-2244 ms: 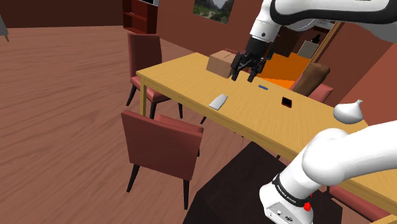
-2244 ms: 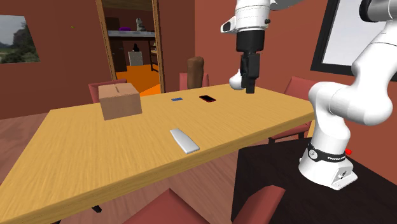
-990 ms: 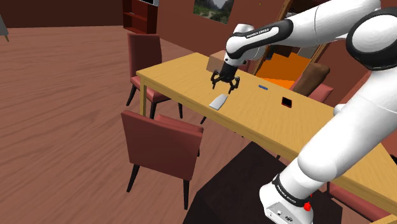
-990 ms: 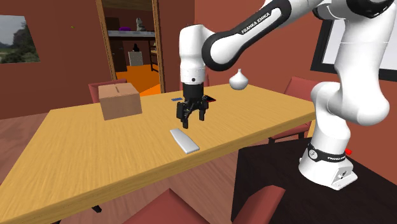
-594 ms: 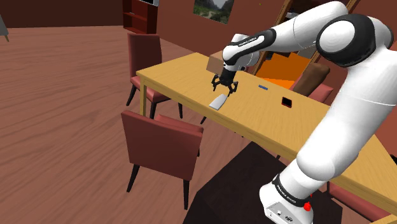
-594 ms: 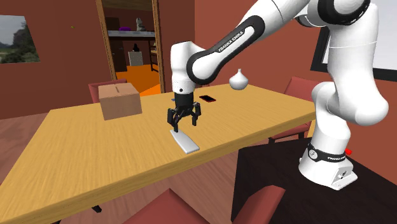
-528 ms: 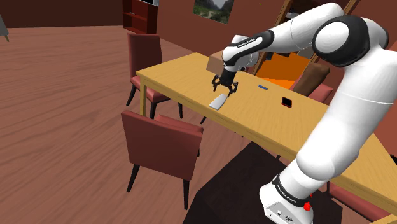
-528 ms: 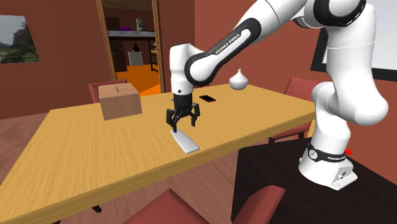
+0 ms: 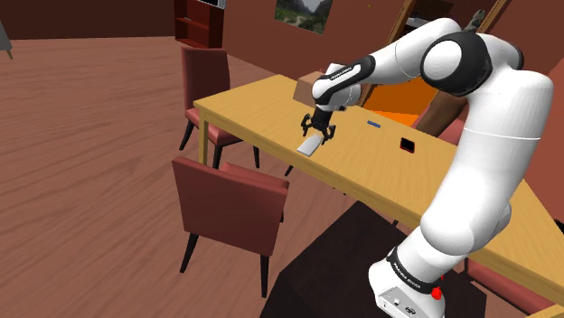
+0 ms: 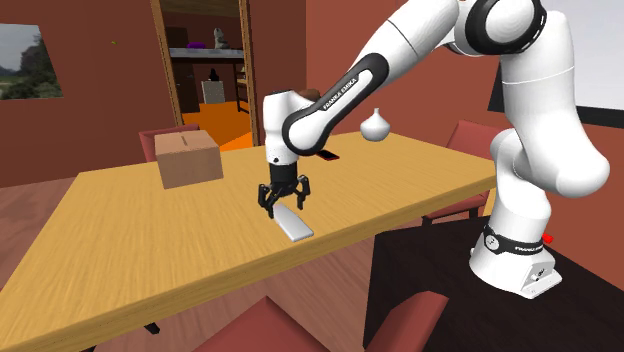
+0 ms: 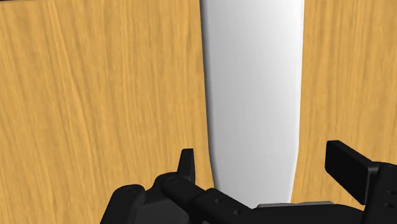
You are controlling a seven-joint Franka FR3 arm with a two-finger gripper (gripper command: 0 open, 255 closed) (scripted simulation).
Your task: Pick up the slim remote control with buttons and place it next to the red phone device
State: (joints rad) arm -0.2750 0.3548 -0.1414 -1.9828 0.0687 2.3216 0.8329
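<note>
Slim white remote [image 11: 253, 95] flat on wooden table [image 11: 95, 95]; buttons indiscernible; far end cut off; hand [image 11: 265, 158] open, astride it

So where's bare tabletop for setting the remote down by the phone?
Bare wood lies all around the phone: toward the small blue item, and toward the table edge nearest the stand. Crowded spot: the open tool straddling the remote, near the box.
</note>
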